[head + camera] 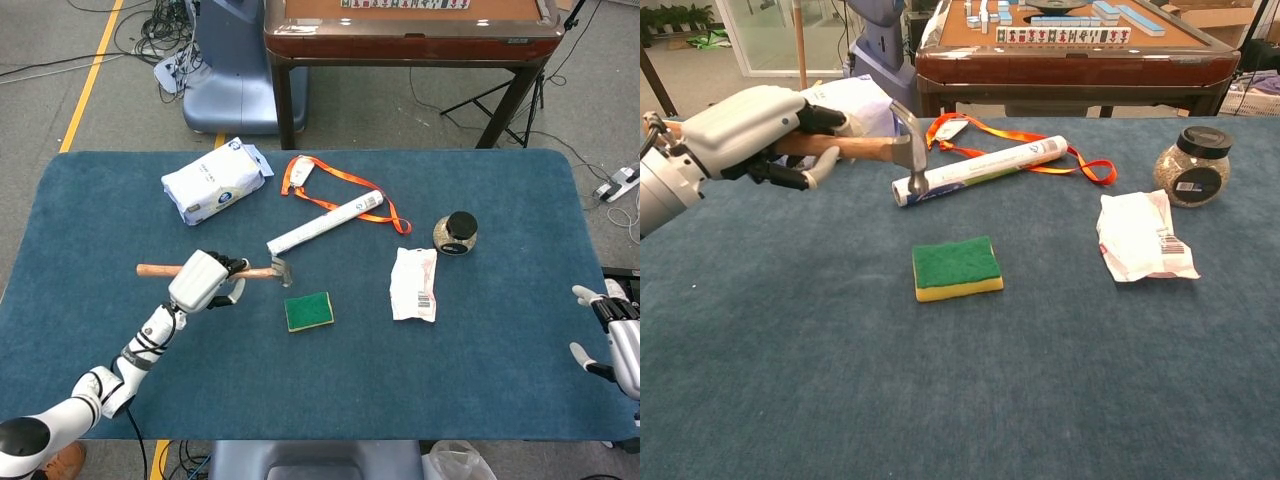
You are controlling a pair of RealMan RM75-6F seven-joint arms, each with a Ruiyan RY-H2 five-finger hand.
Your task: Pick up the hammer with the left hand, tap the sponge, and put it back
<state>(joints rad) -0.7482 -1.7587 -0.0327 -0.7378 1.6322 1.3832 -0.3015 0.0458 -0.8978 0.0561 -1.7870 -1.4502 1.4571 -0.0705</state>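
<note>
Your left robot hand (752, 132) grips the hammer (872, 150) raised at the sponge's (957, 267) ten o'clock — lower it flat onto the surface (1060, 380), release gently.
</note>
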